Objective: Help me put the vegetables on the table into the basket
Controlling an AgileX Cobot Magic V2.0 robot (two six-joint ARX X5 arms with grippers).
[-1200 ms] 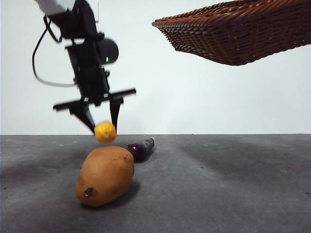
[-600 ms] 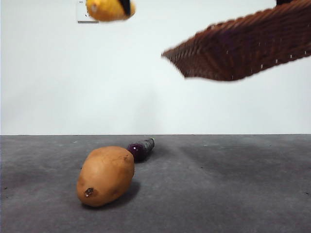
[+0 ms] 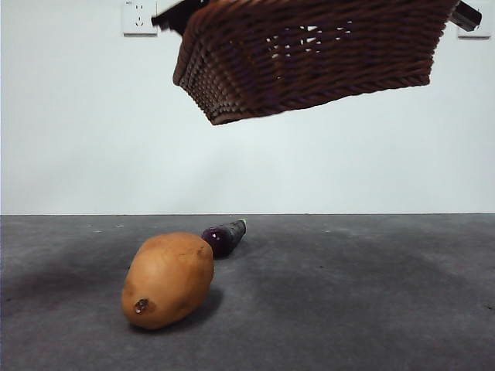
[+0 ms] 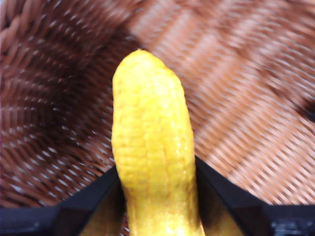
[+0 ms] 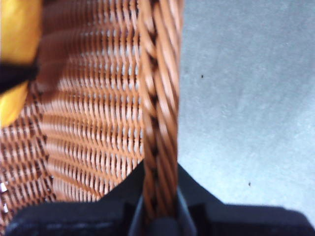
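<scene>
Left wrist view shows my left gripper clamped on the small yellow vegetable, a ribbed yellow piece whose long axis runs straight out from between the jaws. Directly beyond it is the woven inside of the basket, so the piece hangs over the basket's interior. That is the relation the release turns on, and I judge that opening the jaws there should let it fall inside. How high it hangs above the weave I cannot tell.

My right gripper is closed on the basket's braided rim, holding the basket clear of the table; a yellow edge shows inside the basket at about 10 o'clock in that view.

In the front view the basket fills the top, from 11 to 1 o'clock, tilted and cut off by the frame. It hides both the yellow piece and my left gripper. The potato lies at 7 o'clock on the table, with the eggplant just behind it, both still to collect.
</scene>
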